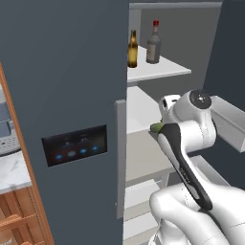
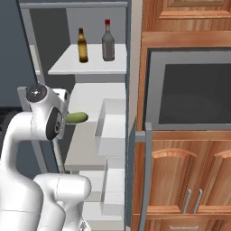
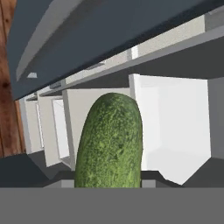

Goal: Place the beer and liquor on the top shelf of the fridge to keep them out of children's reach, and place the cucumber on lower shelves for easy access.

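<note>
The cucumber (image 3: 109, 142) rises close before the hand camera, clenched at its base between the fingers. From the right base view the arm (image 2: 43, 119) holds it level, its green tip (image 2: 76, 117) pointing into the open fridge (image 1: 62, 95) above a lower white shelf (image 2: 85, 149). Farther up, on the top shelf (image 2: 90, 67), the beer (image 2: 82, 46) and liquor (image 2: 108, 41) stand upright, side by side and apart.

Beer (image 2: 82, 45) left of liquor (image 2: 108, 40) on top shelf (image 2: 90, 67); cucumber (image 2: 76, 117) below, in front of fridge (image 1: 72, 95).
</note>
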